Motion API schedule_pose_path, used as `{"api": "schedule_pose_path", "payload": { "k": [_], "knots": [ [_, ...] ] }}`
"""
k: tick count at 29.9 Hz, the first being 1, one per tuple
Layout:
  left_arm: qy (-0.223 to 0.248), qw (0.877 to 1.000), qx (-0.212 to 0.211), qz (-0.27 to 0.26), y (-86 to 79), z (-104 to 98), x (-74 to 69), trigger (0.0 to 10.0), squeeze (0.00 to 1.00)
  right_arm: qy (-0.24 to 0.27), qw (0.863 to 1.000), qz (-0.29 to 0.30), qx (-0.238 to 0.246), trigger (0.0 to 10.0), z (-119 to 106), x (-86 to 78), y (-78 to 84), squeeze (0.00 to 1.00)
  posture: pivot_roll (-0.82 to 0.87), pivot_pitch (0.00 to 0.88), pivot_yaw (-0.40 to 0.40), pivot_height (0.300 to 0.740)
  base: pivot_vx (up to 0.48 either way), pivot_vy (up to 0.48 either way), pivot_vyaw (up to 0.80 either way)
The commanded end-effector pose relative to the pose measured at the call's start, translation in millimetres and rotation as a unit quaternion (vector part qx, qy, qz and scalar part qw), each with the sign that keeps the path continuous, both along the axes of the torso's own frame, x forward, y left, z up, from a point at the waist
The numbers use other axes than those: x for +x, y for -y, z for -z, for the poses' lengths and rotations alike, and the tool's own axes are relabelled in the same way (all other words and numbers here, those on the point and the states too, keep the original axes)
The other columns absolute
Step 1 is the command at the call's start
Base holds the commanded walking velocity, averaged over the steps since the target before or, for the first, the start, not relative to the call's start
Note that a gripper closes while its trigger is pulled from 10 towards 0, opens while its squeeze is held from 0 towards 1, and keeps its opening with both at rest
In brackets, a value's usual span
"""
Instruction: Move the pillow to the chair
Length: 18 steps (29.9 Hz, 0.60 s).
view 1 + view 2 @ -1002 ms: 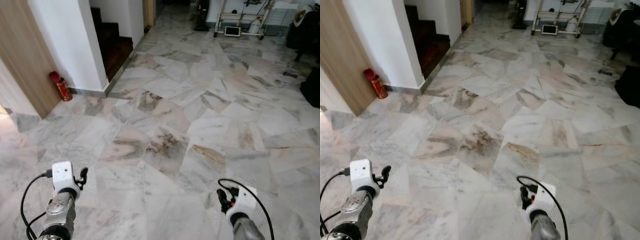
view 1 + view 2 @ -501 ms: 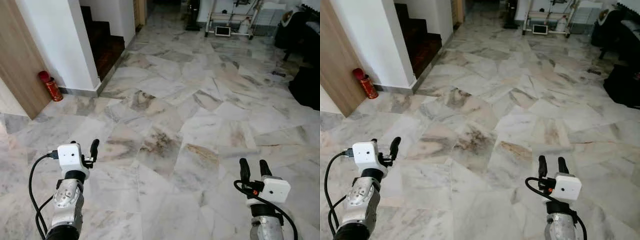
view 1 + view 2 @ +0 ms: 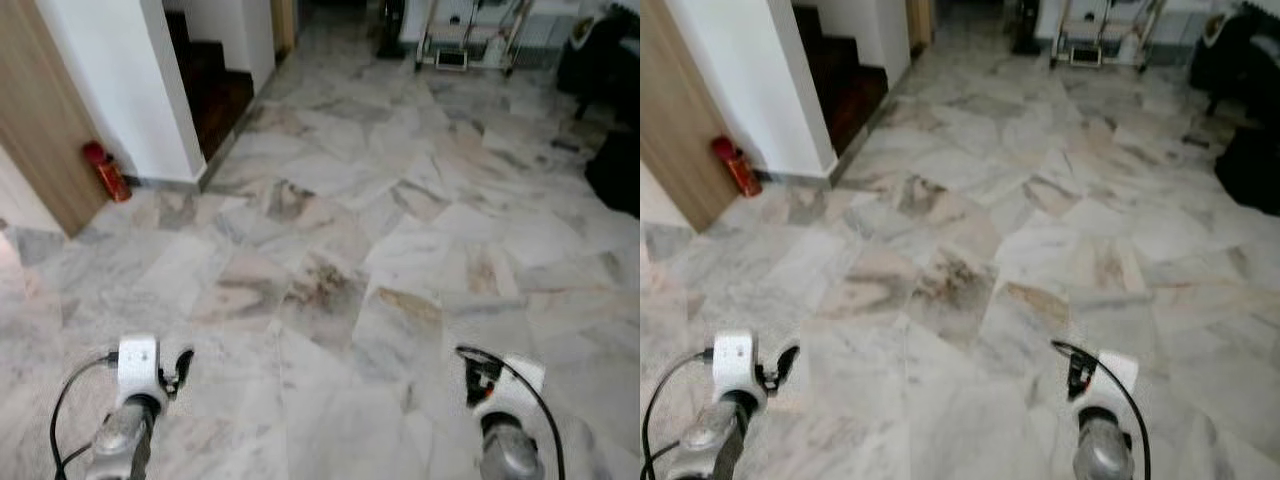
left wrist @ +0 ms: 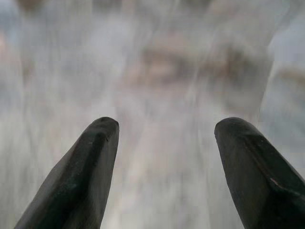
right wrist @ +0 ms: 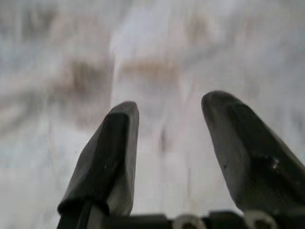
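Two arms reach forward low in the head views, both over bare marble floor [image 3: 340, 240]. Left tool [image 4: 162, 138] sits at the robot's left, wrist camera housing white, black cable looping back along the silver forearm; in the left wrist view its two black fingers [image 4: 86, 167] stand well apart with nothing between them, blurred marble beyond. Right tool [image 5: 167, 138] is held forward at the robot's right at about the same height, also cabled; right wrist view shows its fingers [image 5: 112, 152] spread, gap empty, floor beneath. Neither tool touches anything. All frames are soft with motion blur. Scene ahead: white wall column [image 3: 110, 80] at left with a wood-toned panel [image 3: 40, 120] beside it; a red fire extinguisher [image 3: 106, 171] stands on the floor at the foot of the panel, near the wall. Dark wooden stairs [image 3: 220, 85] rise behind the column. At the far end a white wheeled rack [image 3: 470, 35] stands against the back wall. Dark furniture [image 3: 610, 110] at the far right edge, shape unclear; cannot tell whether it is a chair. Pillow location: cannot be made out in any frame.
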State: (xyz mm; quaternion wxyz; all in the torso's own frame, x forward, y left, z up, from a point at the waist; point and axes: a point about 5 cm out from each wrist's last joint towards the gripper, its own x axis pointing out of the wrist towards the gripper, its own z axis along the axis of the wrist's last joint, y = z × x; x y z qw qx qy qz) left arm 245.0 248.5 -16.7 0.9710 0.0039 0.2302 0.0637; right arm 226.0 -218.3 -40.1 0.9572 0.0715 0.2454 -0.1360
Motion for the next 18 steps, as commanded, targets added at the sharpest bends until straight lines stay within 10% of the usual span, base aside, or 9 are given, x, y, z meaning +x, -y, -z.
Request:
{"api": "schedule_pose_path", "payload": {
  "k": [1, 10, 18],
  "knots": [
    [-0.046, 0.999, -0.017, 0.003, 8.4, 14.2, -8.8, 10.0, 0.00, -0.053, 0.998, -0.036, 0.000, 10.0, 11.5, -7.2, -8.8, 0.00, -0.02, 0.000, -0.024, 0.740, 0.000, 0.000, 0.00],
    [-0.215, 0.976, -0.028, -0.019, 25.3, 61.0, -64.2, 10.0, 0.00, -0.221, 0.969, -0.108, 0.012, 10.0, 46.7, -53.4, -20.3, 0.00, 0.01, 0.000, -0.079, 0.740, 0.000, 0.000, 0.00],
    [-0.218, 0.975, -0.020, -0.027, 4.2, 58.3, -70.2, 10.0, 0.00, -0.229, 0.969, -0.088, 0.033, 10.0, 51.1, -61.4, -25.6, 0.00, 0.08, 0.000, -0.067, 0.740, 0.000, 0.000, 0.00]
  ]
}}
